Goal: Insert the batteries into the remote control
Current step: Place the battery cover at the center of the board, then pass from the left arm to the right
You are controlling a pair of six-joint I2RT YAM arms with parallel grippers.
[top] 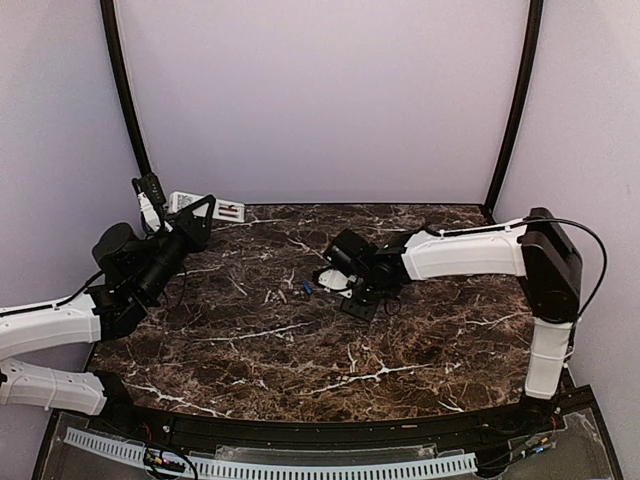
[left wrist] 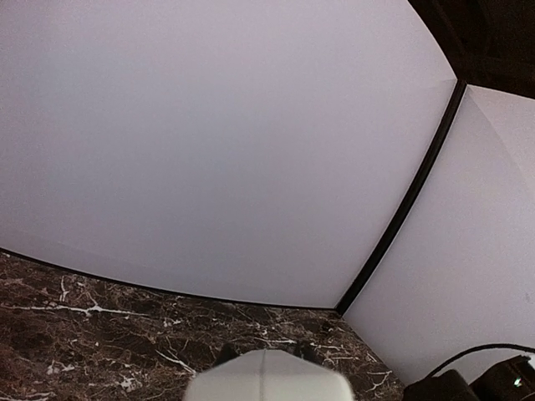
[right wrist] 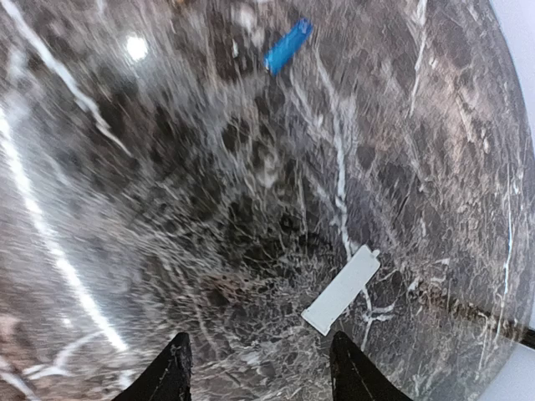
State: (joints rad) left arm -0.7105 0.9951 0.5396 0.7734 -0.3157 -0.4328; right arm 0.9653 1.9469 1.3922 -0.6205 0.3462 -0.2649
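Observation:
The white remote control [top: 228, 211] is held up off the table near the back left corner, with my left gripper [top: 198, 222] shut on it. In the left wrist view its white end [left wrist: 266, 378] fills the bottom edge between the dark fingertips [left wrist: 226, 352]. My right gripper [top: 345, 285] hovers over the middle of the table. Its jaws [right wrist: 261, 372] stand open with nothing between them. A blue battery [right wrist: 288, 46] lies on the marble ahead of it, also seen from above [top: 307, 288]. Other batteries do not show clearly.
A short flat white cover plate [right wrist: 341, 291] lies on the dark marble table [top: 300, 350] just ahead of my right finger [right wrist: 351, 372]. Pale walls with black corner posts [top: 512, 110] close the back and sides.

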